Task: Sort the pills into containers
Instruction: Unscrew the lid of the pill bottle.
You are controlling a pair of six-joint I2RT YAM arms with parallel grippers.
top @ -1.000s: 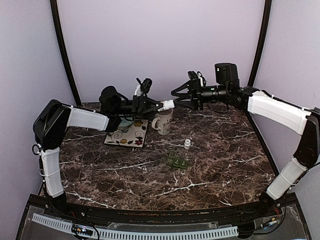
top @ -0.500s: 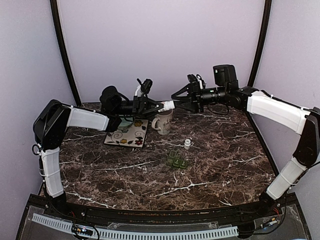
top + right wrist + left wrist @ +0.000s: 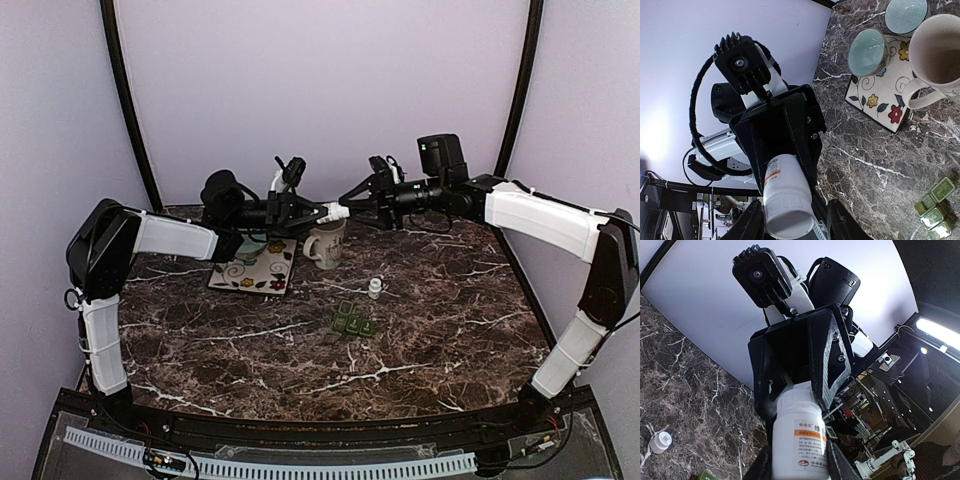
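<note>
My left gripper (image 3: 322, 212) is shut on a white pill bottle (image 3: 337, 210) and holds it level in the air above the beige mug (image 3: 325, 243). In the left wrist view the bottle (image 3: 800, 440) has an orange-striped label, and its cap points at my right gripper (image 3: 795, 385). My right gripper (image 3: 347, 208) is open, its fingers on either side of the cap with small gaps. In the right wrist view the cap end of the bottle (image 3: 787, 200) lies between my right fingers (image 3: 840, 222). A green pill organiser (image 3: 353, 323) lies on the table at mid-centre.
A floral tile (image 3: 255, 268) with two small teal bowls (image 3: 867, 52) lies left of the mug (image 3: 940, 50). A small white bottle (image 3: 375, 288) stands near the organiser (image 3: 935, 207) and also shows in the left wrist view (image 3: 661, 441). The table is dark marble (image 3: 450, 300).
My right gripper has moved down slightly and is now closing on the bottle's cap. The left gripper and bottle have stayed in place.
</note>
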